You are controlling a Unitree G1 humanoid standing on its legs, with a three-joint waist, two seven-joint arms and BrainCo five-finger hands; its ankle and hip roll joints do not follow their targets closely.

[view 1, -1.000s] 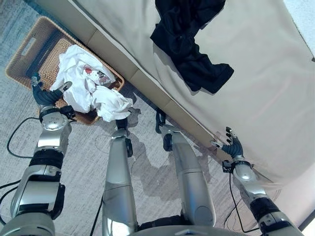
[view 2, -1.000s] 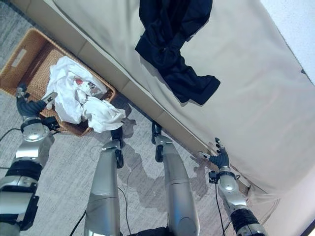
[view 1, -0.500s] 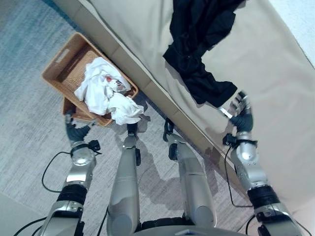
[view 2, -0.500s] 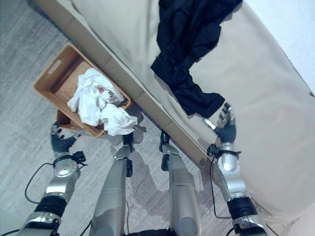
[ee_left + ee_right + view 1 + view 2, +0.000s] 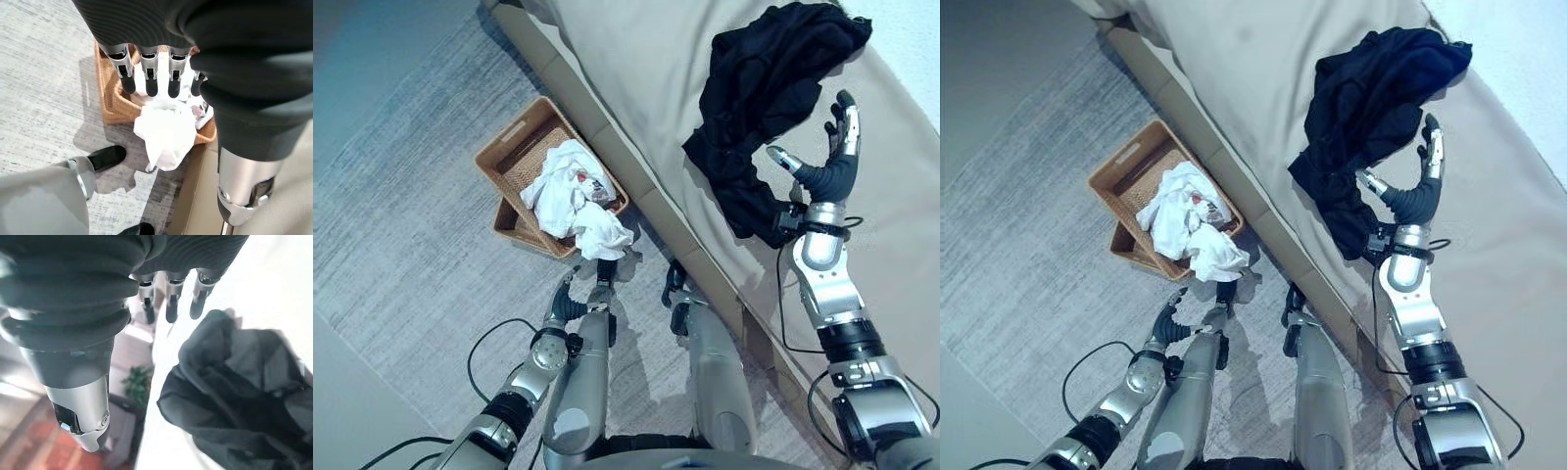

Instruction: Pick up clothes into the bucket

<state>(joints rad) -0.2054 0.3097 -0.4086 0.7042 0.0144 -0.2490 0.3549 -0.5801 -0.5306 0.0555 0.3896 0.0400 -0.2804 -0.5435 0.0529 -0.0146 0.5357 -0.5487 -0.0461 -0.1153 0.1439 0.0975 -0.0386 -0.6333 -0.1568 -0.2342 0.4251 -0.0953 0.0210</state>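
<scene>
The black clothes [image 5: 766, 93] lie in a heap on the bed [image 5: 636, 69], up on the tan cover. The right robot hand [image 5: 829, 162] is raised just beside the heap with its fingers straight and spread and nothing in it. It looks ready to come down and take the cloth, since that heap is not in the basket yet.

The brown woven basket [image 5: 524, 157] sits on the grey carpet [image 5: 401, 215] close to the side of the bed, probably so clothes can be dropped in easily. White clothes [image 5: 570, 196] are bunched up in it, and one part hangs over the rim near the bed.

The left robot hand [image 5: 566, 302] is held well above the floor, near the basket. Its fingers look relaxed and seem to hold nothing, though they are small from above.
</scene>
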